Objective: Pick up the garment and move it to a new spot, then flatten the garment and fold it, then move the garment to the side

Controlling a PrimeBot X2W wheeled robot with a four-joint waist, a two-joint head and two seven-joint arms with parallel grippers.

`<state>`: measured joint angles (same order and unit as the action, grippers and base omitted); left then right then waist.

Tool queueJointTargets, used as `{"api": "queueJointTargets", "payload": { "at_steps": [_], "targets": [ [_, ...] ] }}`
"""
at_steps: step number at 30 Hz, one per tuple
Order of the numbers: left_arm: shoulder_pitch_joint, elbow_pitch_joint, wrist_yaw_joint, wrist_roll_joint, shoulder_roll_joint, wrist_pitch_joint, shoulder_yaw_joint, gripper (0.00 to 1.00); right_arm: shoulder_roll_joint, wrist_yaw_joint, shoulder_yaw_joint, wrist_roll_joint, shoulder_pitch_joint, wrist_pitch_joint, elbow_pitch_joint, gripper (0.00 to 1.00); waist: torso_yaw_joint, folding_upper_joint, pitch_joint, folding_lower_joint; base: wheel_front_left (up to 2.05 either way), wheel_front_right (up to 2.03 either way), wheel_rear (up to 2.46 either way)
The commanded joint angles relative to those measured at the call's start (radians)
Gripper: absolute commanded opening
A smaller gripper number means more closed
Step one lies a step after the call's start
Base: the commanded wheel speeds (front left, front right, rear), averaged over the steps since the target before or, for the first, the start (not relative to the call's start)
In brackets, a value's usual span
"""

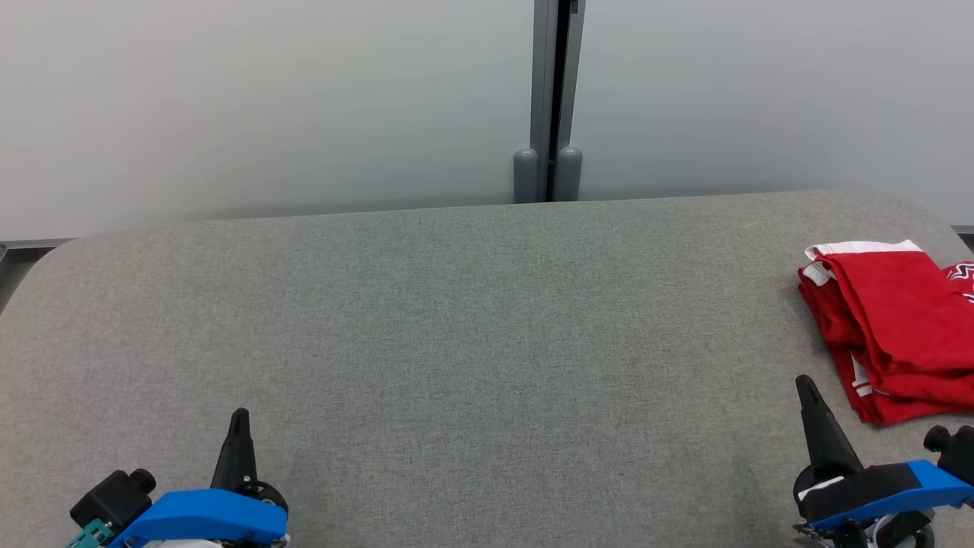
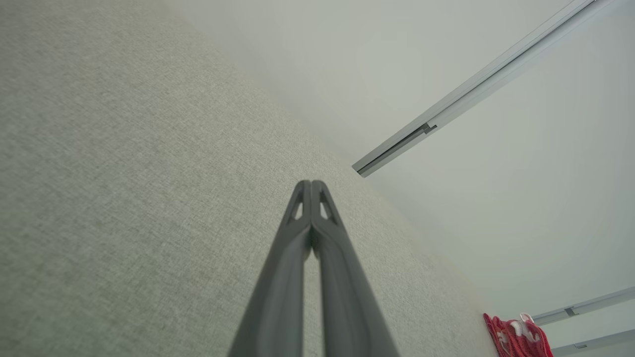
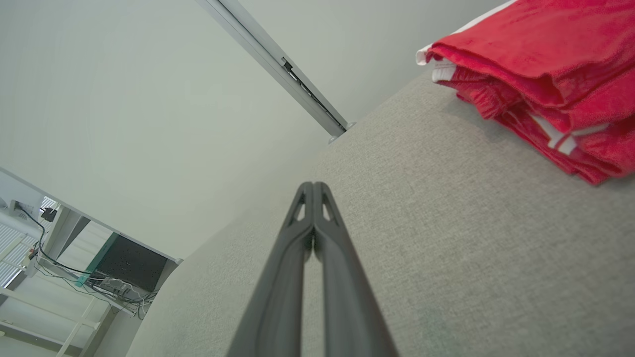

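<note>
A red garment (image 1: 894, 331) with white trim lies folded in a stack at the far right of the grey fabric table (image 1: 472, 327), partly cut off by the head view's right edge. It also shows as a red pile (image 3: 540, 74) in the right wrist view and small and distant (image 2: 518, 337) in the left wrist view. My right gripper (image 1: 804, 383) is shut and empty, a short way in front and left of the garment. My left gripper (image 1: 240, 415) is shut and empty at the lower left, far from the garment. Both pairs of fingertips meet, in the left wrist view (image 2: 311, 184) and the right wrist view (image 3: 313, 186).
A pale wall runs behind the table, with a grey vertical post (image 1: 553, 99) at its middle. The table's rounded far corners fall off at both sides. In the right wrist view a dark box with cables (image 3: 126, 267) sits beyond the table's left end.
</note>
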<state>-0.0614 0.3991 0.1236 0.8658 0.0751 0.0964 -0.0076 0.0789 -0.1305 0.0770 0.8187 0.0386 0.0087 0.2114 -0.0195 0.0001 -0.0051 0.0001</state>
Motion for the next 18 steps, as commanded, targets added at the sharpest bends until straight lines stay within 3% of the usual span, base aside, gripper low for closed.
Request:
{"api": "queueJointTargets", "payload": {
  "at_steps": [1, 18],
  "targets": [
    [-0.026, -0.020, 0.004, 0.029, 0.002, -0.008, 0.011, 0.00, 0.001, 0.000, 0.006, 0.034, 0.029, 0.006, -0.007, 0.00, 0.000, -0.0001, 0.000, 0.0000, 0.00, 0.00, 0.00],
    [-0.035, -0.057, 0.006, 0.218, -0.005, -0.062, 0.042, 0.00, -0.007, 0.000, 0.015, 0.233, 0.043, 0.032, 0.003, 0.00, 0.004, -0.0001, 0.002, -0.0001, 0.00, 0.00, 0.00]
  ]
}}
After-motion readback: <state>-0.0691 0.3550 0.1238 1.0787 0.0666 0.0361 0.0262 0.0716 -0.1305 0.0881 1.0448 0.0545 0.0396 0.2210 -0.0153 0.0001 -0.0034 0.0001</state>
